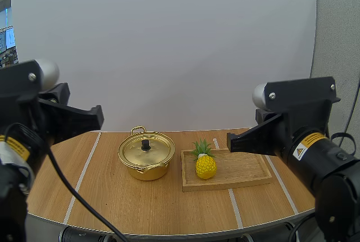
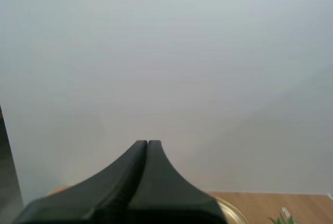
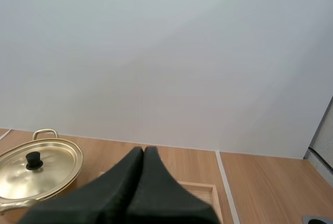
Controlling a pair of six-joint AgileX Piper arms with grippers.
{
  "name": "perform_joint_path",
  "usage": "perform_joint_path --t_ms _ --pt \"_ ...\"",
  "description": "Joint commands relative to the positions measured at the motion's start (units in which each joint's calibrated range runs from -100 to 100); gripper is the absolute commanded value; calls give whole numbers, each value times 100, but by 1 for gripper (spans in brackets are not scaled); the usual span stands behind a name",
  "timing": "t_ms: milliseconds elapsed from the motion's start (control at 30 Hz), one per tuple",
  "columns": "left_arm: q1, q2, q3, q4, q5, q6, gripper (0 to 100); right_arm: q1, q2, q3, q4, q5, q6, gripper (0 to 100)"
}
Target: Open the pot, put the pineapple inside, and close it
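The left gripper [image 2: 147,142] has its 2 black fingers pressed together into 1 dark wedge with nothing between them. The right gripper [image 3: 144,149] is the same, closed tight and empty. Both hang high over the near edge of the table [image 1: 112,205], well apart from everything on it, and each points forward and a little inward. The pineapple [image 1: 206,165] stands upright on the left end of the wooden tray [image 1: 244,170], leaves up, below and ahead of the right gripper and nearer to it than to the left gripper. The pot [image 1: 145,156], gold in colour, sits on the table just beside the tray's left edge, near the table's middle, ahead of the left gripper and off to its right. Its lid [image 1: 145,151] is on and covers the mouth, with a black knob [image 1: 145,144] at the centre and a loop handle [image 1: 138,130] at the far rim. From the right wrist, the pot lies ahead on the gripper's left and a corner of the tray sits just past the fingertips. From the left wrist, a bit of the pot's rim and some pineapple leaves show beside the closed fingers. The left arm is raised at the table's left side and the right arm at its right side. Pale stripes [image 1: 81,177] run front to back across the tabletop.
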Motion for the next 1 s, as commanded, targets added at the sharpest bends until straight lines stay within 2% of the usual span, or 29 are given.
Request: perform_joint_path --t_ms 0,100,367,633,967 --pt "-7 0 -854 26 2152 16 0 -26 -14 -691 5 1525 -27 0" --pt "-7 0 -1068 26 2698 118 0 -26 -14 -933 5 2121 -27 0" --pt "-7 194 -1059 -181 2828 431 0 -26 129 -1004 53 2896 -27 0" --pt "-7 1614 -1059 -580 2749 555 0 -26 1399 -1004 53 3059 -27 0" --pt "-7 3047 -1059 -632 1774 581 0 -26 3134 -1004 53 2883 -27 0"
